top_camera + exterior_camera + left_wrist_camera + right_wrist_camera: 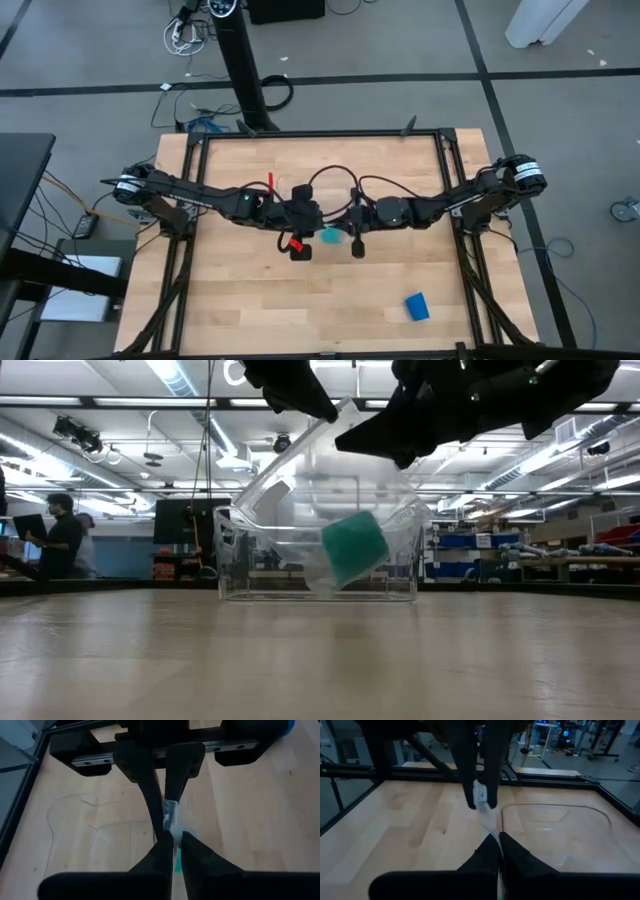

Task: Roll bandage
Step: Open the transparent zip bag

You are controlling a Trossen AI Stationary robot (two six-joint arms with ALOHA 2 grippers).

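Note:
The bandage is a small bright blue piece lying on the table near its front right, away from both arms. At the table's middle, a clear plastic bag holds a teal block, which sits tilted inside. My left gripper and my right gripper meet nose to nose above the bag. Both are shut on its thin clear upper edge. In the high view the teal block shows between the two grippers. My left gripper pinches the bag's thin clear upper edge between its two fingers, slanting down from the table's left. A clear tray rests below; its base shows at table level in the low view. My right gripper pinches the same clear edge between its two fingers, nearly level from the table's right. It is close to the left gripper's fingertips.
A black frame runs along the table's far and side edges. Bare wood lies in front of the arms, around the bandage. People stand in the room beyond the far edge.

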